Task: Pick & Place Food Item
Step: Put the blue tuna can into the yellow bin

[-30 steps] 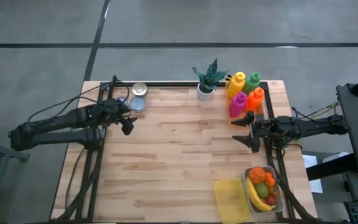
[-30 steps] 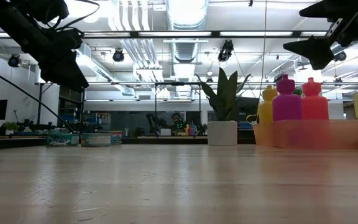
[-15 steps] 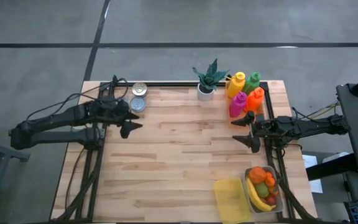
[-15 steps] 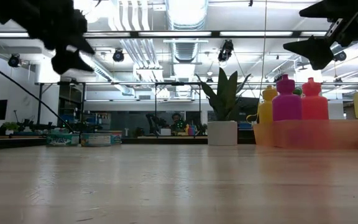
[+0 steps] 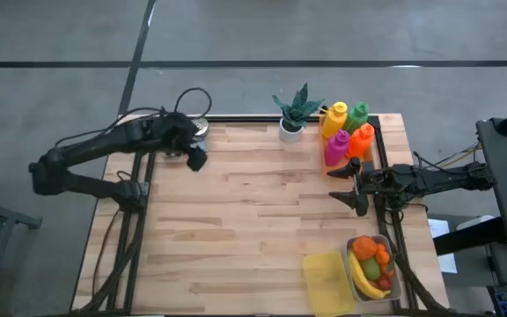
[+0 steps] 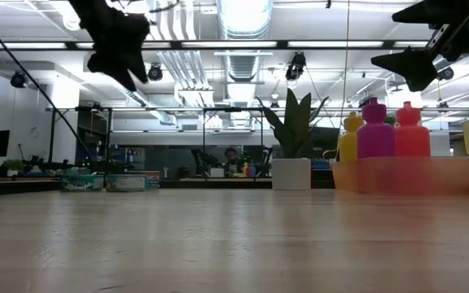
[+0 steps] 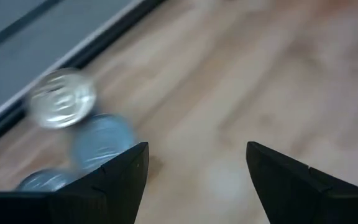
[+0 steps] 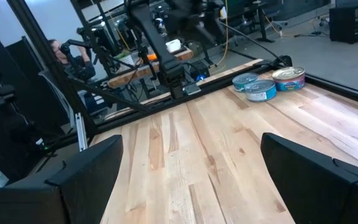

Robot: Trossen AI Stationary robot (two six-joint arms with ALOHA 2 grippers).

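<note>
Three tins stand on their bases at the table's far left: one silver-topped [image 7: 63, 106], two blue-topped [image 7: 101, 140]. The right wrist view shows them too [image 8: 261, 89], and the high view shows one tin [image 5: 202, 126] beside my left arm. My left gripper [image 5: 197, 161] hangs high above the table just near of them, tipped down and open, with nothing between its fingers [image 7: 194, 152]. My right gripper [image 5: 356, 188] waits at the right edge, level and open [image 8: 191, 149]. A clear tub of fruit [image 5: 374, 264] sits at the near right.
A potted plant [image 5: 294, 113] and several coloured bottles in a tray [image 5: 347, 134] stand at the far right. A yellow cloth [image 5: 326, 282] lies beside the fruit tub. Bare wood [image 5: 253, 211] spans the table's middle. People and equipment show beyond the table.
My left gripper has risen and gone toward the far edge and a little toward the right, ending high up just near of the tins. It has tipped further down. Its fingers have kept the same gap.
</note>
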